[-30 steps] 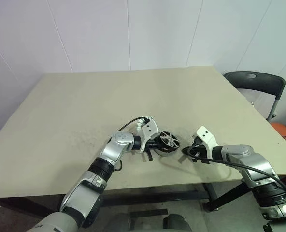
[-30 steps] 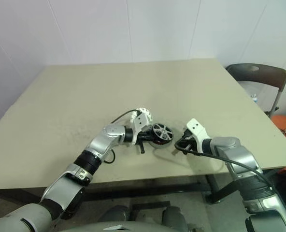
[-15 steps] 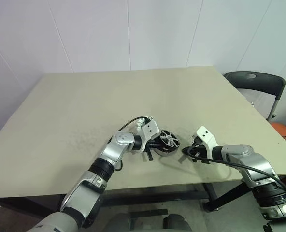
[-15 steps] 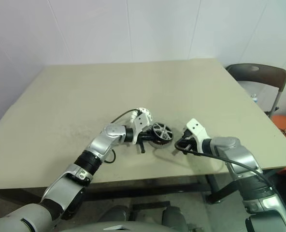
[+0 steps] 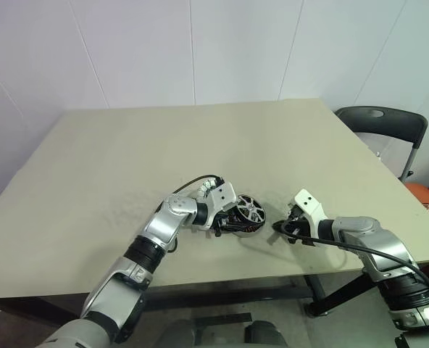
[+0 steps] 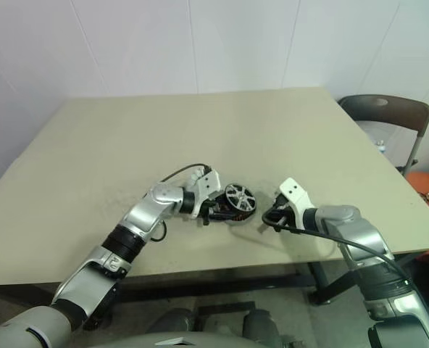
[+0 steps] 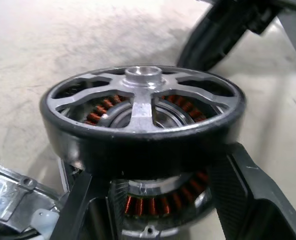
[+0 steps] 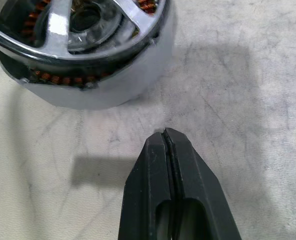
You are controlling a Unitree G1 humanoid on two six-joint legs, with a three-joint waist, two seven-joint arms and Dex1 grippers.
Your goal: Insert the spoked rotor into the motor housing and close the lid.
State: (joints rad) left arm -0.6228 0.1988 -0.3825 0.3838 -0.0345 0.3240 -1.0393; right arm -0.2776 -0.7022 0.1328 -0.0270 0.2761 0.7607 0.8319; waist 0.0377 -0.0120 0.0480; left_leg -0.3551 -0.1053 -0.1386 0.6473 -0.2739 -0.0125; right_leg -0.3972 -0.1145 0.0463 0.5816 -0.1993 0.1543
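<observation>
Table: a beige tabletop (image 5: 127, 167) fills the head views, and the action sits near its front edge, a little right of centre.
Spoked rotor: the spoked rotor (image 7: 143, 102) lies tilted on top of the motor housing, one side riding higher; the left wrist view shows its silver hub, flat spokes and dark outer band up close.
Motor housing: the motor housing (image 8: 95, 82) stands on the table between the two grippers; copper windings show through the rotor's gaps in the left wrist view, and along the lower rim in the right wrist view.
Left gripper: the left gripper (image 5: 227, 220) comes in from the left, its two black fingers (image 7: 248, 200) spread on either side of the housing, below the rotor's band; whether they press on it I cannot tell.
Right gripper: the right gripper (image 8: 166, 136) hovers over bare table just beside the housing, fingers pressed together with nothing between them.
Head views give: both arms, and the rotor as a small bright wheel (image 6: 239, 197) between them.
Wrist views add: the rotor's tilt, the windings, and the gap between right fingertips and housing wall.
Background: a dark chair (image 5: 385, 123) stands off the table's right far corner.
</observation>
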